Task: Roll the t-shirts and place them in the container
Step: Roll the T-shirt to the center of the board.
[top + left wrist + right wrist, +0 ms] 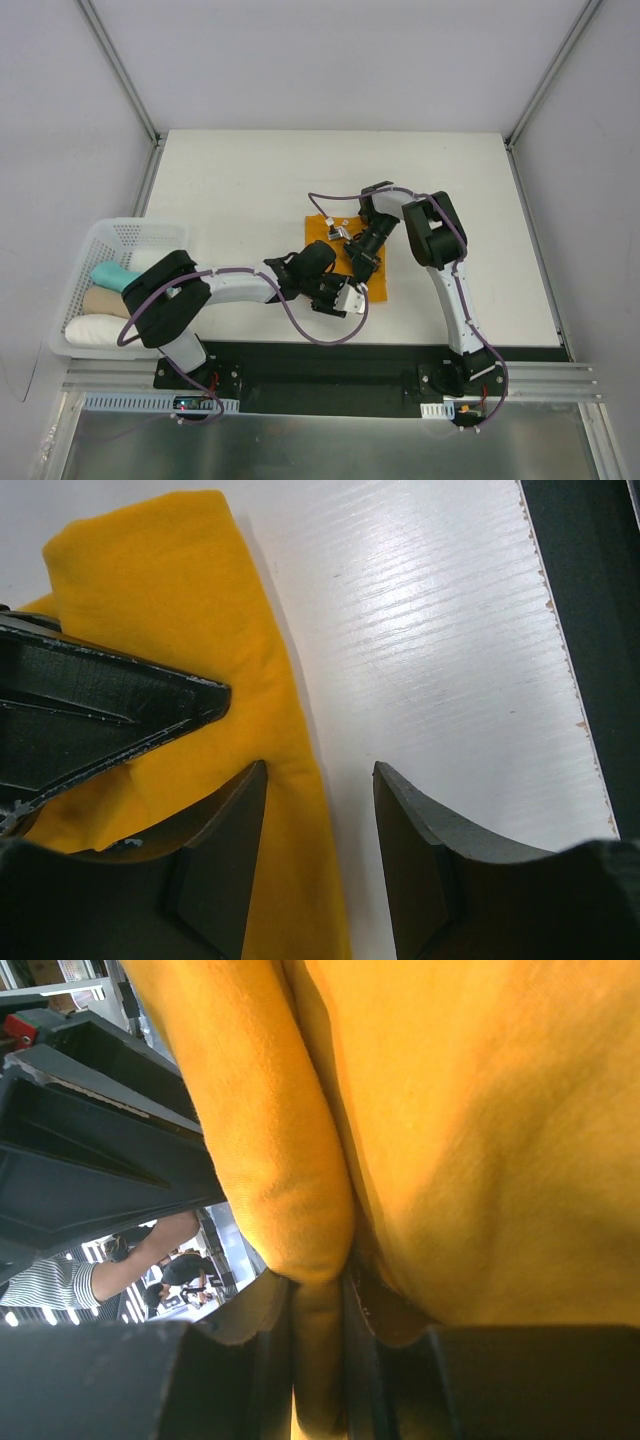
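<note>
Mustard-orange t-shirt (pixel 320 230) laid mid-table (pixel 250 180). Fabric fold pinched between right gripper (pixel 320 1300) fingers, seen only by right wrist camera. Left gripper (pixel 320 775) fingers spread, shirt's edge straddled, nothing clamped. White basket (pixel 95 245) of rolled garments shown only from above.

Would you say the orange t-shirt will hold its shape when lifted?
Probably not: the t-shirt bulges softly where the right end effector pinches a fold, so it should droop. It lies thin and flat, so likely light.
</note>
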`<act>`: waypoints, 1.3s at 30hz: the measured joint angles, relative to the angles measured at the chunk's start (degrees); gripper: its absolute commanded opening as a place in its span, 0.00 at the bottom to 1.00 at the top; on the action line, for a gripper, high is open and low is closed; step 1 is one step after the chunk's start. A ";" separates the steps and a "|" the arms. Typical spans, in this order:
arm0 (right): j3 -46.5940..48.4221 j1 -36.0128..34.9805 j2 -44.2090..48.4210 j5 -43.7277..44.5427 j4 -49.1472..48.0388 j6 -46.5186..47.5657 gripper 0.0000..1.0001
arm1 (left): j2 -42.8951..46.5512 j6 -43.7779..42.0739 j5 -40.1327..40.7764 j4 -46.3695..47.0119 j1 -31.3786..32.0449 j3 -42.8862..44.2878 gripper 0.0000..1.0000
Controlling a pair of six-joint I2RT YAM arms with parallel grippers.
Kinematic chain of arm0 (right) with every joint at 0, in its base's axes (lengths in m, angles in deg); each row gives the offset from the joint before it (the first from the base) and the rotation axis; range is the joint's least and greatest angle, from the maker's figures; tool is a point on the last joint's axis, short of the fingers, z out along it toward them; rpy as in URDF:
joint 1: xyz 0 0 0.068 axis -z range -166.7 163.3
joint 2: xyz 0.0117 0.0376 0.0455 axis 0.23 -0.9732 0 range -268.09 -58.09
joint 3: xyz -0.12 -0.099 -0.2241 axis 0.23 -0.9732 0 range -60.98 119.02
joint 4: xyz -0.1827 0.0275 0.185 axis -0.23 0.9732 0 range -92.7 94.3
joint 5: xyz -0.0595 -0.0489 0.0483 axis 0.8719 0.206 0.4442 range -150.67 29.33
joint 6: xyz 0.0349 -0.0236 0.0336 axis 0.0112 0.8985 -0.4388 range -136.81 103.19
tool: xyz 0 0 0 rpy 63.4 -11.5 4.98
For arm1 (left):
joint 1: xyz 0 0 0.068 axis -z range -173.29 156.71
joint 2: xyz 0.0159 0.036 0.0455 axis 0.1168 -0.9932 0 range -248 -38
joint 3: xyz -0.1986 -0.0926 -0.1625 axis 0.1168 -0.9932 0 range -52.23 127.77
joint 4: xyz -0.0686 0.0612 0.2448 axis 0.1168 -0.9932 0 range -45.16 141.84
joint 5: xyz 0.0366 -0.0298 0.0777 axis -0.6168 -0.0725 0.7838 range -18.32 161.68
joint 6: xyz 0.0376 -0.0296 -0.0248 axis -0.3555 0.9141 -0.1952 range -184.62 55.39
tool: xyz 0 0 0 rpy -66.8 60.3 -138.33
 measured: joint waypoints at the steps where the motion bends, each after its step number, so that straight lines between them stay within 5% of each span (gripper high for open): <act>1: 0.02 0.00 -0.02 0.00 0.02 0.00 0.08 | 0.11 0.22 0.00 -0.02 -0.02 0.00 0.47; 10: 0.15 -0.11 -0.07 0.13 0.13 0.00 0.08 | 4.96 1.05 1.38 -1.01 -1.77 -0.02 0.50; 36: 0.66 -0.63 -0.39 0.68 0.61 -0.63 0.07 | 0.35 -1.57 -1.07 -3.78 -3.76 0.87 0.52; 39: 0.66 -0.52 -0.46 0.66 0.61 -0.98 0.15 | -0.76 -2.58 -0.94 -3.58 -3.69 1.36 0.47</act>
